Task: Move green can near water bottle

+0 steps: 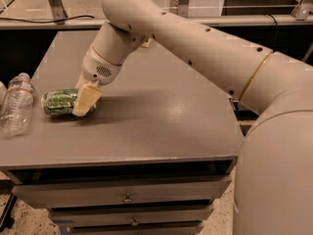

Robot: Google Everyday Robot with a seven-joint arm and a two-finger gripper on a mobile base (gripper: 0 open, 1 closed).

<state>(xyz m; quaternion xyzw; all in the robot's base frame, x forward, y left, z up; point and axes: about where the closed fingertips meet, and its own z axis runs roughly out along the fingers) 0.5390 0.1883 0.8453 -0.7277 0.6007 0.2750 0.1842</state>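
Observation:
The green can (57, 103) lies on its side at the left of the grey table (161, 126), silver end facing left. My gripper (84, 93) comes down from the big cream arm and is opening at the can's right end, with one tan finger (88, 100) in front of the can and the other behind it. The water bottle (17, 105) lies on the table just left of the can, white cap pointing away, with a small gap between them.
The bottle lies close to the table's left edge. A small pale yellow thing (146, 43) shows behind the arm at the far side. Drawers with small knobs (128, 198) sit under the front edge. My arm spans the right half of the view.

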